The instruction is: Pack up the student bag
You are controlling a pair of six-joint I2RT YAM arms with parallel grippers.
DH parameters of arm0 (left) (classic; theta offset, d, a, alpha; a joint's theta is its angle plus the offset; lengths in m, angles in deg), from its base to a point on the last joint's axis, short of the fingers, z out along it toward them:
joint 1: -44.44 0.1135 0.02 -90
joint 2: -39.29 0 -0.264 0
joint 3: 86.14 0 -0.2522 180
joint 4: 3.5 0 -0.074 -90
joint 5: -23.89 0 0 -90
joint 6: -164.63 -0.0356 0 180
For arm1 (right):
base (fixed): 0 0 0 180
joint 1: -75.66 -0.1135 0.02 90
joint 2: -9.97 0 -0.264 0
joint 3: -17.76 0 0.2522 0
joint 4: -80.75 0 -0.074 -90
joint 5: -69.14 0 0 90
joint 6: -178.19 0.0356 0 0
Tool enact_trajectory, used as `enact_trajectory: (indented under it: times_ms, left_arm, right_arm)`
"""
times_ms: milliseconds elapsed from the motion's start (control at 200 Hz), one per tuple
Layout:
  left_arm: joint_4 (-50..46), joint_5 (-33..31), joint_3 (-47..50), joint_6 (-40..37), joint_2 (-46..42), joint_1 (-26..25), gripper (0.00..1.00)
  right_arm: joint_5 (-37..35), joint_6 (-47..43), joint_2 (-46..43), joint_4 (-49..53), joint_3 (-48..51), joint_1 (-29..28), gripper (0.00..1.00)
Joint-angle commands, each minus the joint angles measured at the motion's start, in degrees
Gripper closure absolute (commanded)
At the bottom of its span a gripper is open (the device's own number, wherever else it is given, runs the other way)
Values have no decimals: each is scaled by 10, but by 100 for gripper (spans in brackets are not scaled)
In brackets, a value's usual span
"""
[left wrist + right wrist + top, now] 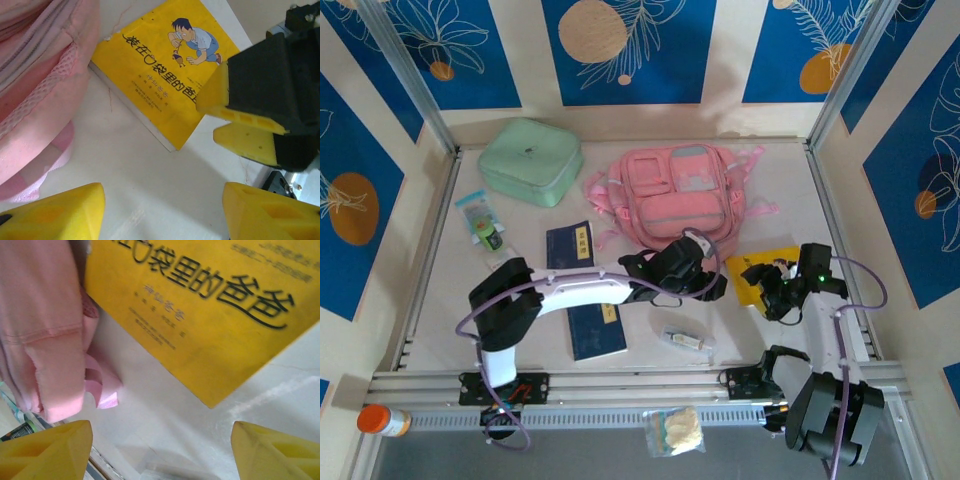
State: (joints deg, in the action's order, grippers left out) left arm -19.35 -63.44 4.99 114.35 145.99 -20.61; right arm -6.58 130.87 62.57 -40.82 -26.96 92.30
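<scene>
Two robot arms reach over a pale table (440, 290). The big pink student bag (685, 195) lies in the upper middle of the top view, near the back edge of the table.

The left gripper (162, 212) sits in the middle of the top view, just under the bag's lower edge. Its two yellow fingers stand wide apart, and there is only bare table between them. It holds nothing.

The right gripper (162, 447) is at the middle right, over a yellow book (160, 85). Its fingers are spread wide too, and they hold nothing.

The yellow book lies flat just to the lower right of the bag. One corner may touch the bag's side, but that is hard to tell.

A mint-green case (530, 160) sits at the upper left, beside the bag. Two dark blue books lie left of the middle, an upper blue book (570, 243) and a lower blue book (595, 330). A small clear packet (682, 340) lies at the lower middle. A bottle with an orange cap (380, 420) rests in the lower left corner, off the table.
</scene>
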Motion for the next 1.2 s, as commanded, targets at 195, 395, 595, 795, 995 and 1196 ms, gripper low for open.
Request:
enact_trajectory:
  times_ms: [195, 395, 595, 795, 995, 1196]
  left_arm:
    - [4, 42, -74, -39, 65, 10, 37]
    - [-10, 55, -121, -46, 101, 37, 36]
    - [-43, 90, -181, -60, 136, 67, 37]
    - [-59, 108, -247, -69, 182, 87, 37]
    - [-27, 131, -278, -52, 232, 94, 45]
    - [-12, 158, -290, -38, 271, 93, 53]
  right_arm:
    - [6, 43, 9, -41, 47, 44, 27]
    - [20, 50, 56, -74, 57, 54, 27]
    - [22, 52, 93, -94, 50, 54, 28]
    - [26, 54, 96, -109, 46, 54, 32]
    - [49, 42, 90, -104, 50, 68, 39]
    - [80, 30, 80, -114, 59, 86, 44]
